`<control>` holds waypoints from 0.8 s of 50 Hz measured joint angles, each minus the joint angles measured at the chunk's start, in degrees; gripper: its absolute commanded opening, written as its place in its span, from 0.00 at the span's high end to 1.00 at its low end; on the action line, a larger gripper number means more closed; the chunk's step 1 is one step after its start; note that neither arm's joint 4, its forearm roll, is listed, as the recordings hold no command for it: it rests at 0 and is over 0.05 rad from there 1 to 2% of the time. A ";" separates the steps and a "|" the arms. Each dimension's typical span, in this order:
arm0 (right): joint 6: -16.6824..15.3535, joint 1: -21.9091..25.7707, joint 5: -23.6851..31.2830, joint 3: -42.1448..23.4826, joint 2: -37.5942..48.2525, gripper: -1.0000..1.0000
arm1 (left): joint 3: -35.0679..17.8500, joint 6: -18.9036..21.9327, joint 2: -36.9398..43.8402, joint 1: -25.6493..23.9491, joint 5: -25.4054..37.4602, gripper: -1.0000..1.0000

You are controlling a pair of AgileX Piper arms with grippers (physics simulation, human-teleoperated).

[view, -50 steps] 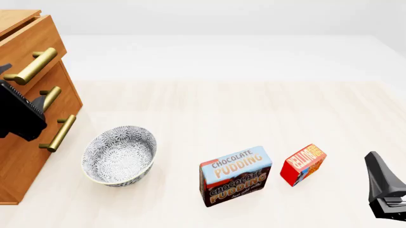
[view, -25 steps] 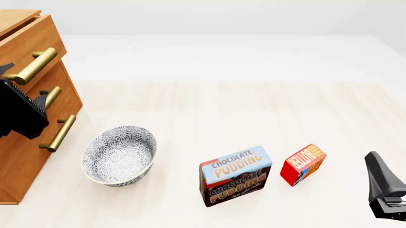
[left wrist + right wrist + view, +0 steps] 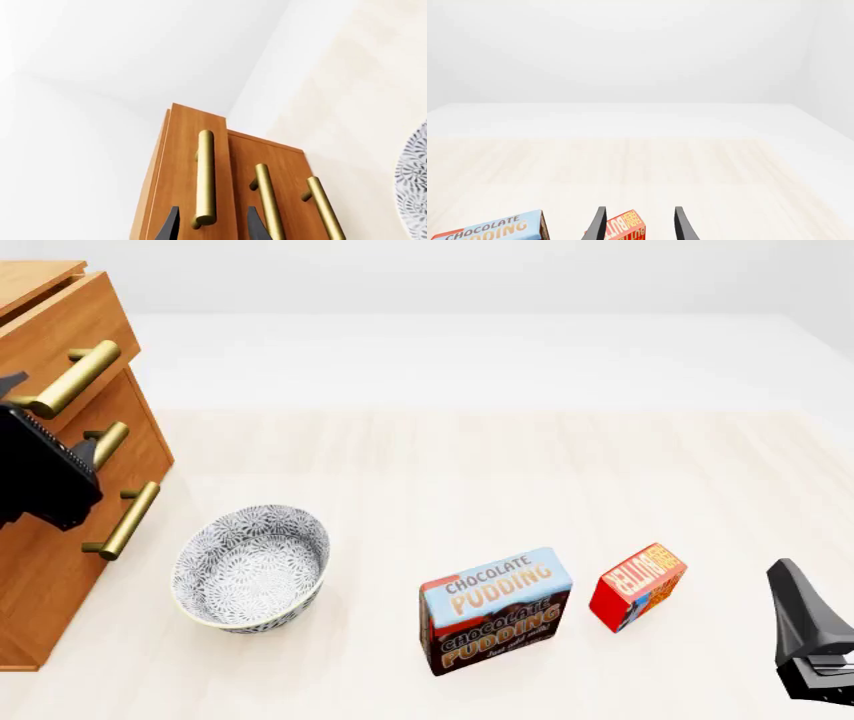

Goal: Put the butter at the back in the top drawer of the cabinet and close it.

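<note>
Butter [image 3: 638, 586] stands on the surface [image 3: 534, 470] just beside the pudding box [image 3: 495, 609], near my right end effector [image 3: 639, 227], fingers apart. My left end effector [image 3: 211, 227], fingers apart, straddles the top drawer [image 3: 183, 175] handle [image 3: 204, 177].

The Chocolate Pudding box [image 3: 495, 609] stands upright on the pale wooden bench [image 3: 534, 470], its blue-and-brown lettered face turned toward the front camera and slightly tilted. Well apart from the box, on its left in the front view, sits a bowl [image 3: 251, 566] with a grey-and-white floral pattern, open side up. Beyond the box the bench meets a plain white surface.
</note>
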 measured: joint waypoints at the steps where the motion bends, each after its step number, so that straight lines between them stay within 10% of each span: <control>1: 0.00 0.00 0.00 0.00 0.00 0.00 | -0.03 -0.02 0.06 0.03 -0.02 0.00; 16: 0.00 0.00 0.00 0.00 0.00 0.00 | -0.32 -0.44 1.20 0.39 -0.61 0.00; 17: 0.00 0.00 0.00 0.00 0.00 0.00 | -0.49 -0.71 1.22 0.34 -0.34 1.00; 40: 0.00 0.00 0.00 0.00 0.00 0.00 | -1.36 -2.42 0.54 0.04 0.33 1.00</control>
